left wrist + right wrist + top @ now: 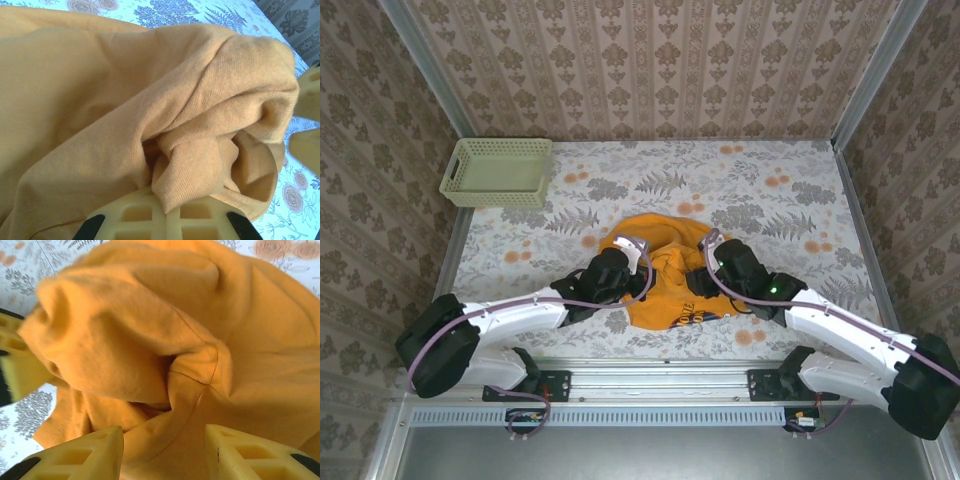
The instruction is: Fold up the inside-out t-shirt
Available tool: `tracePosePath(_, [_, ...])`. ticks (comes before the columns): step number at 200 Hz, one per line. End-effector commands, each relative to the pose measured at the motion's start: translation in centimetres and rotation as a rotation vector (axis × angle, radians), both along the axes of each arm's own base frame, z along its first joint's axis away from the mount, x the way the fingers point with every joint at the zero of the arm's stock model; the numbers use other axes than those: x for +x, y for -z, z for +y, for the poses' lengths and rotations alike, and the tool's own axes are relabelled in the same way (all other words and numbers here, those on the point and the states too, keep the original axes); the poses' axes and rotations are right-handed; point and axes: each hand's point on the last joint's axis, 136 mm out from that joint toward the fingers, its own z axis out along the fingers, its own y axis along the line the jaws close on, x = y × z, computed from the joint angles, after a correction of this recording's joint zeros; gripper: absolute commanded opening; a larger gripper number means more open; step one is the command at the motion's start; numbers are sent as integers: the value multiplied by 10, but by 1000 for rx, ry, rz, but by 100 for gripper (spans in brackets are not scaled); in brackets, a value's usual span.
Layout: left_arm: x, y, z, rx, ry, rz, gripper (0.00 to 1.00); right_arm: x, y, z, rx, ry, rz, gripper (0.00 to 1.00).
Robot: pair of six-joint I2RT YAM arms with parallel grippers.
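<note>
The inside-out t-shirt [665, 272] lies bunched in a heap at the near middle of the table, orange, with dark lettering showing at its near edge. My left gripper [633, 256] is at the heap's left side. In the left wrist view the left gripper [167, 209] is shut on a fold of the t-shirt [125, 100]. My right gripper [713, 250] is at the heap's right side. In the right wrist view the right gripper [165, 442] is open, its fingers apart over the t-shirt [150, 325], with a seamed fold lying loose between them.
A pale green mesh basket [498, 172] stands at the far left corner of the floral tablecloth [770, 190]. Patterned walls close in the table on three sides. The two grippers are close together, a short stretch of cloth between them.
</note>
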Motion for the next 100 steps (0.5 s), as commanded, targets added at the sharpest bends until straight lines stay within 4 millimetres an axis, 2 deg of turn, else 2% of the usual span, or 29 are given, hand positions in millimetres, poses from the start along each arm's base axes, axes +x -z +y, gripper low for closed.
tracePosePath(1, [0,-16,-1,-42,5,-9,0,15,-10,11,22,-19,-79,48])
tracePosePath(36, [-1,-17,-1,-42,11,-5,0,30,-9,20,8,-10,-88,47])
tracePosePath(46, [-2,-17,0,-44,13,-4,0,34,-8,20,-5,1,-87,43])
tracePosePath(65, [-1,-16,2,-37,8,-9,0,38,-10,20,-24,16,-81,28])
tracePosePath(88, [0,-9,8,4,-2,-10,0,39,-31,10,-19,66,-108,1])
tracePosePath(100, [1,-1,9,24,5,2,0,37,-47,2,-9,102,-125,0])
